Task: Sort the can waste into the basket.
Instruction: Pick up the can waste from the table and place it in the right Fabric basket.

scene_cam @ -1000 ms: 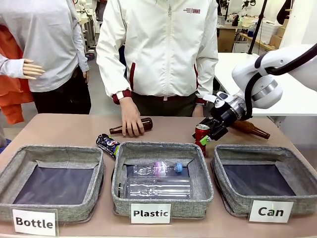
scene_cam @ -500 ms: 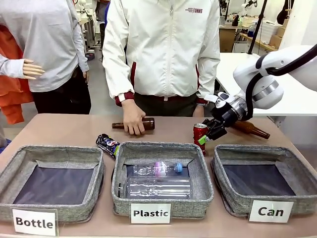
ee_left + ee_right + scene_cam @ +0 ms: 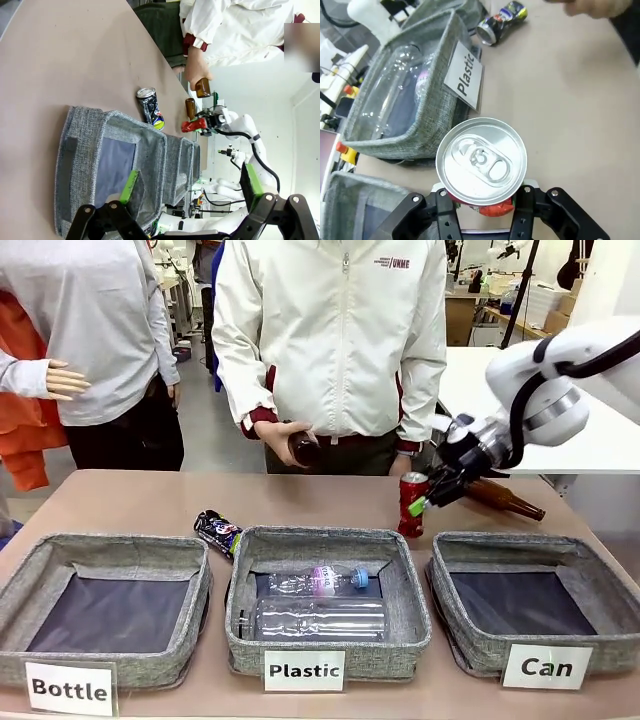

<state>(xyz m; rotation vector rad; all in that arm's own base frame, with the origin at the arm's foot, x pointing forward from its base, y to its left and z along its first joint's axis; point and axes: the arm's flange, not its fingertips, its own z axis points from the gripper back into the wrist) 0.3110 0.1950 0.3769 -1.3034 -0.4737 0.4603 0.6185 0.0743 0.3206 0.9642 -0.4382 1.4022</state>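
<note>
The right gripper (image 3: 425,498) pinches the red can (image 3: 411,502) up off the table (image 3: 150,500); it is smooth, shiny, round metal, so it might slip out or fall before the soft grey cloth Can basket (image 3: 465,648) just below on its right. The black can (image 3: 217,531) lies far off on that gripper's left, and the left gripper (image 3: 190,176) is spread wide, holding nothing.

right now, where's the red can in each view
Front view: red can, right of centre, mid-height.
Left wrist view: red can, small and far off, just right of centre.
Right wrist view: red can, bottom centre, seen from its top.
Shared landmark: the black can.
</note>
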